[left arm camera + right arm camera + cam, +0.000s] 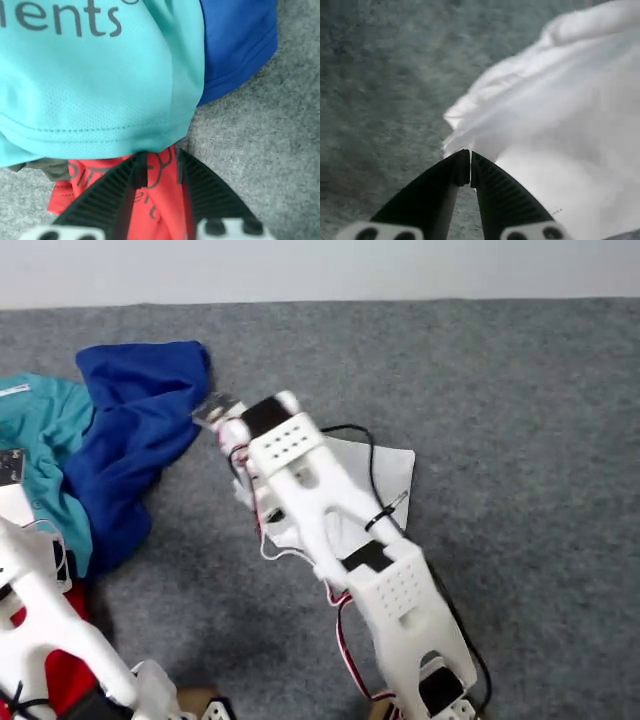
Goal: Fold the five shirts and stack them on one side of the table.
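A white shirt (392,472) lies flat mid-table, partly under my right arm. My right gripper (213,411) sits at the shirt's front-left edge, across bare carpet from a crumpled blue shirt (140,425). In the right wrist view my right gripper (470,153) is shut, its tips at the edge of the white shirt (560,125); I cannot tell whether cloth is pinched. A teal shirt (40,430) lies left of the blue one. My left gripper (161,159) stands slightly open over a red shirt (155,200), next to the teal shirt (100,85) and the blue shirt (235,45).
Grey carpet (520,390) covers the table, with bare room on the right half and along the back. The left arm (45,620) stands at the front-left corner over the red shirt (62,672). Cables run along the right arm (370,470).
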You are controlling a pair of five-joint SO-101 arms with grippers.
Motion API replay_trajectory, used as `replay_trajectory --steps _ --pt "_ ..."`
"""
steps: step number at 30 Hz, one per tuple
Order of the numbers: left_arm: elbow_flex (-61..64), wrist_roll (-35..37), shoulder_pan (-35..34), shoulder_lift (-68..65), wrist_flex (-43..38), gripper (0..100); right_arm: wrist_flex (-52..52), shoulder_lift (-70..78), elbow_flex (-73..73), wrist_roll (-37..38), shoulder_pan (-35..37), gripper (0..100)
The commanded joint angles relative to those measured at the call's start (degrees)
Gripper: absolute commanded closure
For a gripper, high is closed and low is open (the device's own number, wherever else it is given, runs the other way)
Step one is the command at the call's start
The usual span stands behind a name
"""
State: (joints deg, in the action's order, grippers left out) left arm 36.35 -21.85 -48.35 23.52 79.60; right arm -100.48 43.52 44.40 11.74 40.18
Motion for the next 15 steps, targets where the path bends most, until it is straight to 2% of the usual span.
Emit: replay_trajectory --steps 1,15 --pt "-0.2 -0.1 0.5 1.8 -0.9 89 -1.8 -5.3 0.5 0.4 1.3 98.8" --pt "-0.1 -0.1 0.5 1.7 -0.8 89 -2.2 -15.2 0.4 2.7 -4.5 98.8"
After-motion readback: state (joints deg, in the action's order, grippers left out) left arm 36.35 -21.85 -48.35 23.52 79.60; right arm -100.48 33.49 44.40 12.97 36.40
